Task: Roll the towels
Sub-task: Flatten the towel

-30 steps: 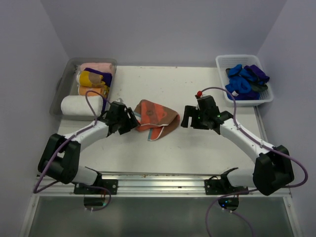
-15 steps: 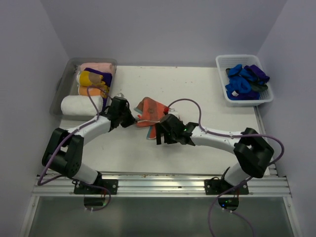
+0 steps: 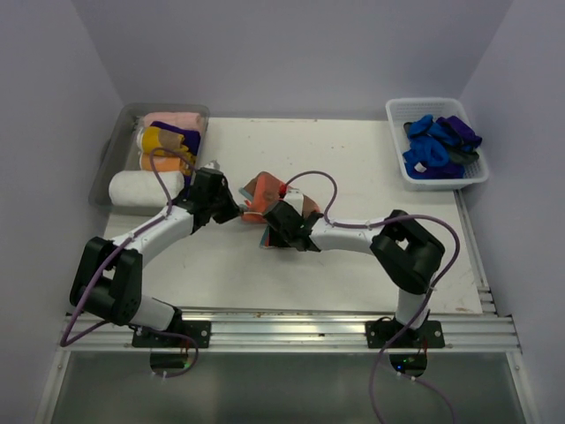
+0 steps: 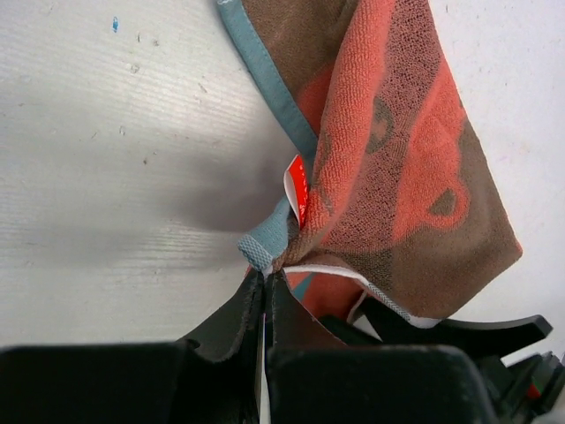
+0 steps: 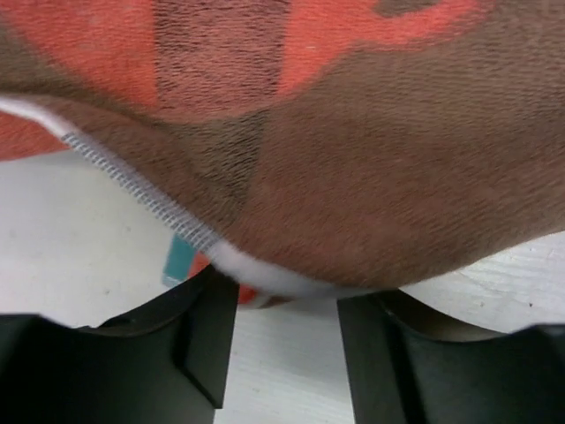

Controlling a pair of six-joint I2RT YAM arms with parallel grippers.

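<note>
Middle of the table (image 3: pixel 353 168): the rust-brown towel (image 3: pixel 265 190) is lying bunched and half lifted, folded over itself into a rough wedge.
Towel cloth: from the left wrist view, the rust-brown towel (image 4: pixel 397 177) is showing looped terry pile, brown ground with orange-red shapes woven in, a flat teal hem, a white stitched edge and a small red tag.
Left gripper (image 3: pixel 231 215): it is sitting at the towel's 8 o'clock side. Up close, the left gripper (image 4: pixel 265 278) is pressing its black fingers together and pinching the teal-hemmed corner, with a thin white edge showing between them.
Right gripper (image 3: pixel 269 221): it is reaching in at the towel's 6 o'clock side. In its own view, the right gripper (image 5: pixel 287 291) is holding its matte black fingers apart, bare table showing in the gap.
Towel over right fingers: the rust-brown towel (image 5: pixel 353 132) is drooping in a soft fold onto the fingertips, its white ribbed edge resting just at them.
Tray (image 3: pixel 104 163): clear grey plastic, standing at the table's 10 o'clock corner.
Tray contents: rolled cloths are lying packed side by side, a pink towel (image 3: pixel 172 120) at the far end, then a mustard yellow towel (image 3: pixel 159 139) beside a purple towel (image 3: pixel 187 139), then an orange towel (image 3: pixel 163 162).
White towel (image 3: pixel 146 188): a thick fluffy cylinder, lying at the tray's 6 o'clock end; I cannot tell whether it is inside.
Basket (image 3: pixel 437 104): white slotted plastic, standing at the table's 2 o'clock corner.
Basket contents: blue towels (image 3: pixel 424 155) are lying loosely heaped.
</note>
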